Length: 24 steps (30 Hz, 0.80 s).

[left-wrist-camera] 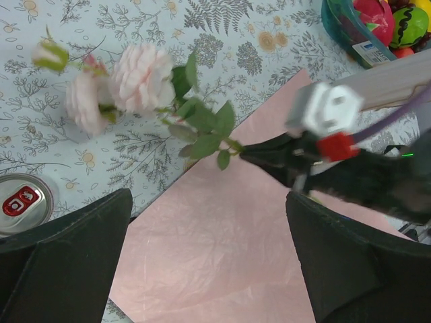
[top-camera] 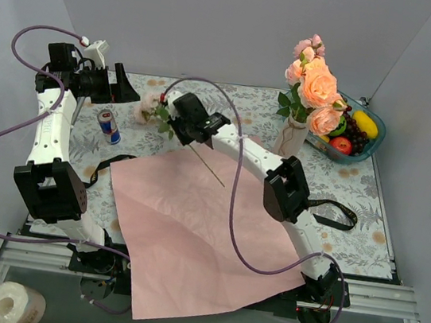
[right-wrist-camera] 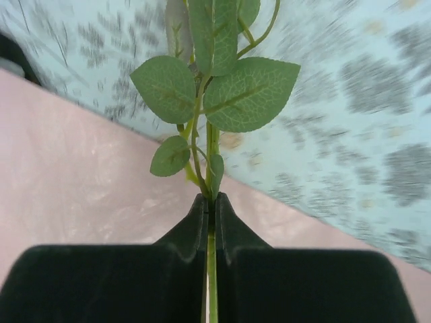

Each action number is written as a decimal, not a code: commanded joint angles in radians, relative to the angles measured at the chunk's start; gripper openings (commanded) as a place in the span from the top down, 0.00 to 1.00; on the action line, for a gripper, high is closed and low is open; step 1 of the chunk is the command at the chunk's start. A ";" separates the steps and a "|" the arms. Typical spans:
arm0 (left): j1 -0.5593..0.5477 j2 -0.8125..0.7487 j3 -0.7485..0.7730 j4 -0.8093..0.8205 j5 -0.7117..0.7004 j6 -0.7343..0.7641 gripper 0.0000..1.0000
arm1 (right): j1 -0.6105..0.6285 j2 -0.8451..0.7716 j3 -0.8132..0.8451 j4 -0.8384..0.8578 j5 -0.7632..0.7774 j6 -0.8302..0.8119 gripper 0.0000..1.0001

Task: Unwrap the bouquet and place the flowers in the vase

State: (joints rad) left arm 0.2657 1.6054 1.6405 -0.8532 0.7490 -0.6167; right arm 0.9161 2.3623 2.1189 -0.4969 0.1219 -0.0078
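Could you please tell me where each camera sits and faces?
Top: high behind, looking down on the table; left arm and right arm show.
Left wrist: looks down between its open fingers at the rose and paper.
Right wrist: looks along its fingers, shut on the stem.
Shared: rose and paper.

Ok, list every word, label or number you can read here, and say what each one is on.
No text here can be read.
Drink can: the print on its side is too small to read.
Sticker on the teal bowl: too blurred to read.
Black ribbon: no lettering can be made out.
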 commanded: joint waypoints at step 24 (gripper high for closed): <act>0.003 0.010 0.102 -0.015 0.154 0.012 0.02 | -0.052 -1.155 -0.342 1.110 0.261 -0.615 0.99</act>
State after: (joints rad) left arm 0.2657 1.6207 1.7042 -0.8753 0.8677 -0.6029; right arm 0.8665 1.2270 1.8996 0.3565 0.2161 -0.4309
